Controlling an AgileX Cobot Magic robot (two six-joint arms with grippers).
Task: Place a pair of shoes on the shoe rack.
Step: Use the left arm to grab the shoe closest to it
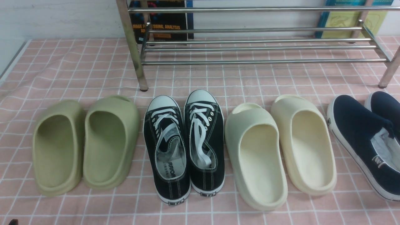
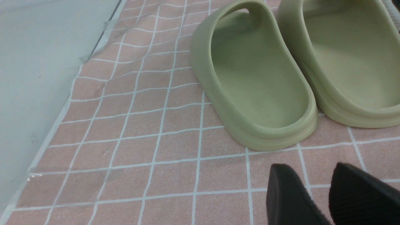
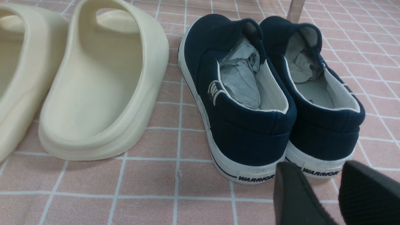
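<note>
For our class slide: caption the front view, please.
Black sneakers between green slides and cream slides, facing the shoe rack.

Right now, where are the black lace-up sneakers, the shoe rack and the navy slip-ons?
black lace-up sneakers (image 1: 198, 125): front view, white laces of the right-hand sneaker.
shoe rack (image 1: 250, 61): front view, lowest front steel tube.
navy slip-ons (image 3: 247, 139): right wrist view, heel canvas of one shoe.
</note>
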